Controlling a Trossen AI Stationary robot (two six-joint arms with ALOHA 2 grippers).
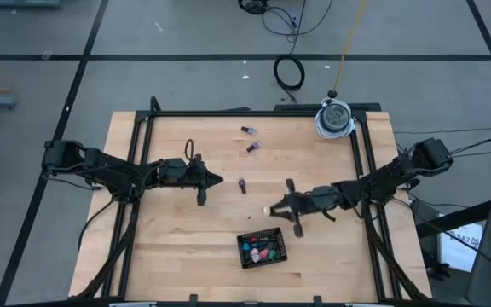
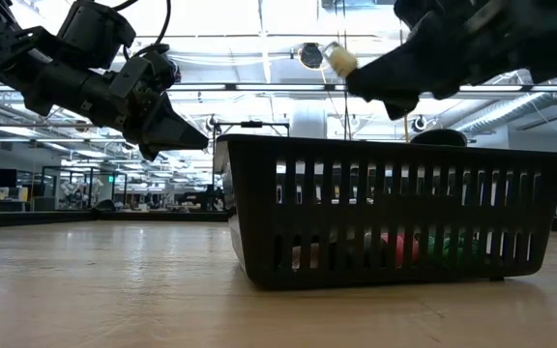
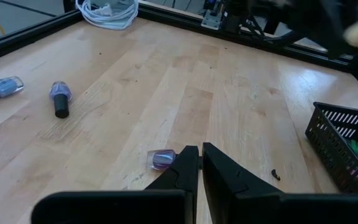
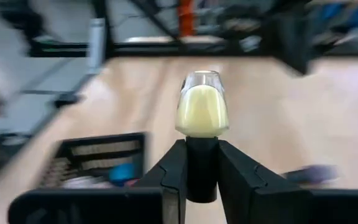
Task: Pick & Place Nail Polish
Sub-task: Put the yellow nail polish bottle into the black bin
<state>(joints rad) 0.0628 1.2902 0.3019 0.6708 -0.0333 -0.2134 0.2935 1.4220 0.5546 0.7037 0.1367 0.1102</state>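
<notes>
A pale yellow nail polish bottle [image 4: 202,109] sits in my right gripper [image 4: 202,152], in the air just beyond the far edge of the black basket [image 1: 262,248]. The basket [image 2: 395,208] holds several coloured bottles. Three purple-blue bottles lie on their sides on the wood: one [image 1: 242,185] close to my left gripper [image 1: 218,180], two farther off [image 1: 254,147] [image 1: 247,130]. My left gripper [image 3: 201,158] hangs shut over the table's middle left, touching nothing; the nearest bottle [image 3: 161,159] lies beside its fingertips. My right gripper pinches the pale bottle's dark cap [image 4: 202,163] between its two fingers. The fingers come almost level from the table's right side and lie along the bottle. The glass body [image 2: 337,58] sticks out past the fingertips, lifted clear of table and basket.
A coil of white cable [image 1: 335,119] lies at the far right corner. Black frame rails [image 1: 254,112] run along the far edge and both sides of the wooden table. Bare wood spreads between the loose bottles and the basket.
</notes>
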